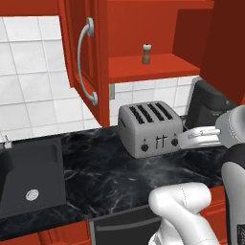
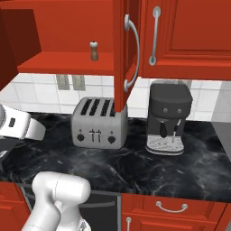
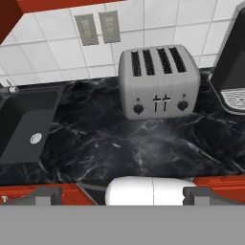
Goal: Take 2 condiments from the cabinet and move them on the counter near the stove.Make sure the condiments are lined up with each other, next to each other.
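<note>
Nearest the hand camera, the two dark fingertips of the gripper (image 3: 122, 195) rise at six o'clock, spread as wide as they go with nothing between them, above the front edge of the black marble-look counter (image 3: 110, 148) with faint white veining.

At nine o'clock in the hand view lies the black sink basin (image 3: 24, 124), sunk into the counter. At twelve o'clock stands the brushed-silver four-slot toaster (image 3: 159, 81), its two knobs facing forward, with two grey wall sockets (image 3: 98, 27) on the white tiles behind it. At three o'clock is the dark grey coffee machine (image 3: 233, 67), just beside the toaster.

In the left base view, the glossy red wall cabinet (image 1: 86, 57) hangs at eleven o'clock, its panelled door swung open and the long curved silver handle (image 1: 85, 62) showing. On its red inner shelf (image 1: 153, 67), at one o'clock, stands one small brown wooden condiment mill (image 1: 146, 53) with a pale top, upright, above the toaster and well apart from the gripper.

In the right base view the same mill sits at eleven o'clock on the shelf, left of the open door.
</note>
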